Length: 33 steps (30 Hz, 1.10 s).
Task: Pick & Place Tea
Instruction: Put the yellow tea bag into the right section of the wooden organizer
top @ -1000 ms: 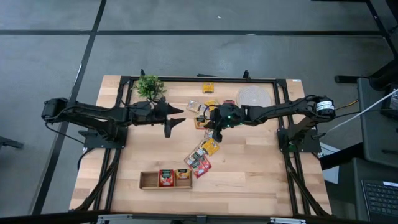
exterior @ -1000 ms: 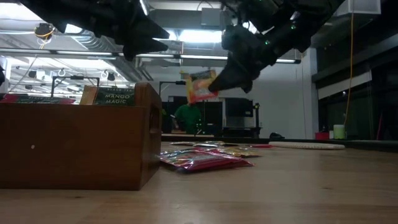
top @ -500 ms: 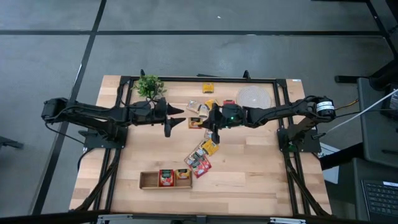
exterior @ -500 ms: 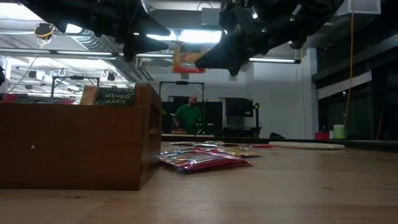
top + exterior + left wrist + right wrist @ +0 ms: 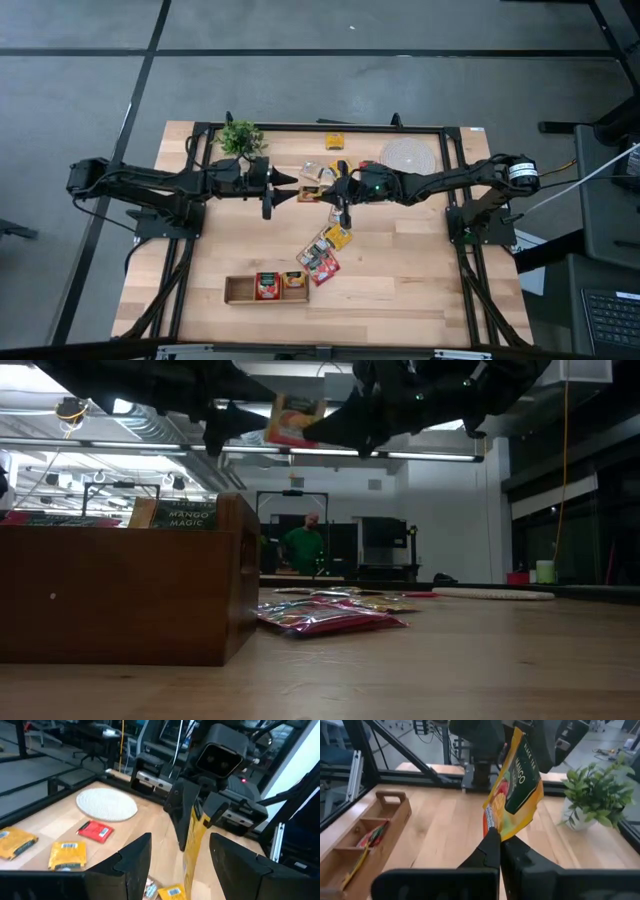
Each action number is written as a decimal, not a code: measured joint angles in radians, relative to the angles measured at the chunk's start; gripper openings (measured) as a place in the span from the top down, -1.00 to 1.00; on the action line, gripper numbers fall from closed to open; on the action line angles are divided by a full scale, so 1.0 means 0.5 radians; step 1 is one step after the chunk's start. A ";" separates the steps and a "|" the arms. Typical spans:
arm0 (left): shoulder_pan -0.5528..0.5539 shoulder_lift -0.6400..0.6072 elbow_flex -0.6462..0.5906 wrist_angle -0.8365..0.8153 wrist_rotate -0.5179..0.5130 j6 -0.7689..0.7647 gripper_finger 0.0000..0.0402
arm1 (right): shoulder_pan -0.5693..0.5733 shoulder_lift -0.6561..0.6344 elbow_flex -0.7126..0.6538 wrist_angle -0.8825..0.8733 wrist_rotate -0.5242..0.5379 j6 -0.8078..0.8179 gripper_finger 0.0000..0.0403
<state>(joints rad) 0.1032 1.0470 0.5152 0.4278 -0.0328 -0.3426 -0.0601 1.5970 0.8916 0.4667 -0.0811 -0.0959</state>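
My right gripper [image 5: 499, 834] is shut on a yellow-orange tea sachet [image 5: 517, 785] and holds it high above the table's middle [image 5: 290, 422]. My left gripper [image 5: 180, 842] faces it, open. Its two fingers stand on either side of the sachet's free end [image 5: 192, 837], with a gap on each side. In the high view the two grippers meet near the table's centre, left [image 5: 288, 189] and right [image 5: 335, 192]. The wooden tray [image 5: 240, 291] lies by the near edge with sachets in two compartments. My right gripper pinches the sachet's lower corner [image 5: 492, 822] between its two shut fingers. The fingers lie nearly level and point toward the table's left. The sachet sticks out beyond the fingertips, tilted and lifted clear of the table.
Loose sachets lie in a pile right of the tray [image 5: 325, 252] and scattered near the far edge [image 5: 335, 142]. A round woven mat [image 5: 408, 155] sits at the far right and a small potted plant [image 5: 240, 138] at the far left. A person stands in the room beyond [image 5: 305, 545].
My right gripper has risen and tipped from slanting downward to nearly level, and has moved toward my left gripper. The sachet has gone up with it, from hanging low to standing between my left gripper's open fingers. My left gripper has rolled a little in place.
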 joint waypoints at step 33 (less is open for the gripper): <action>-0.071 0.202 0.113 0.108 0.103 0.258 0.99 | -0.001 0.000 0.048 -0.159 -0.088 0.230 0.72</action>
<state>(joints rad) 0.0676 1.1481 0.5716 0.4819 0.0185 -0.2137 -0.0605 1.5970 0.9154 0.3870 -0.1250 0.0188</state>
